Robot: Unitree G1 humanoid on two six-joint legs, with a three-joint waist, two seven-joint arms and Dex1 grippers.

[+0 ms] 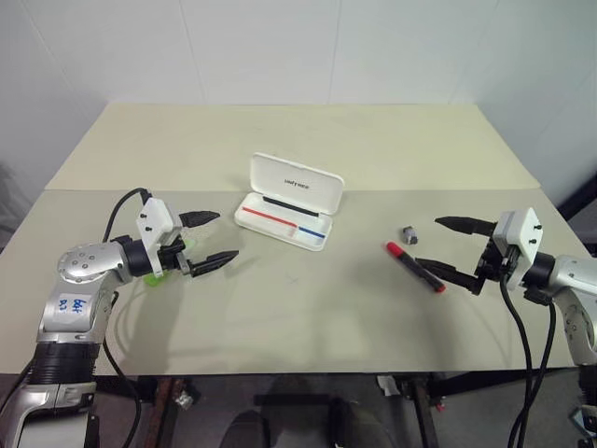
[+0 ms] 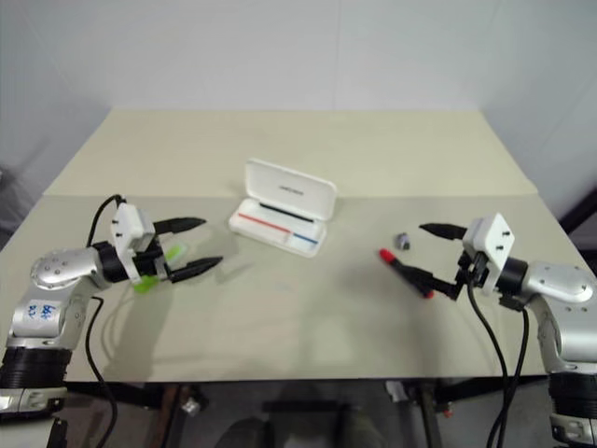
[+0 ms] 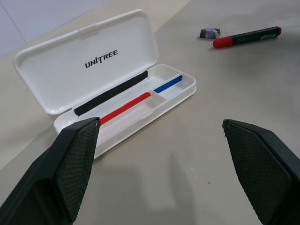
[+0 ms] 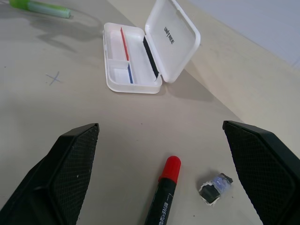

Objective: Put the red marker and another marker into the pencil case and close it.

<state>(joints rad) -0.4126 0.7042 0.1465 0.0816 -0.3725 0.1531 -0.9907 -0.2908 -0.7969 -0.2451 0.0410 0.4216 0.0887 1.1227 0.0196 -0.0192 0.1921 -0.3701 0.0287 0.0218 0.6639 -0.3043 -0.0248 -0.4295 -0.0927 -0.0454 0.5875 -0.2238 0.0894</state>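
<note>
Marker [image 1: 415, 267] — red-capped, below right gripper [image 1: 446, 246]

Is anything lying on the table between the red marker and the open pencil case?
Nothing visible does. The slim black-barrelled red marker and the open white plastic pencil case have bare beige tabletop between them. A small grey object lies beside the marker's cap, off that path.

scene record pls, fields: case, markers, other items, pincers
case: white case mid-table, lid open, no marker inside
red marker: on table, right of case, below right pincer
green marker: on table, left of case, under left pincer
other: small grey item beside red marker's cap
pincers: both open, holding nothing
</note>
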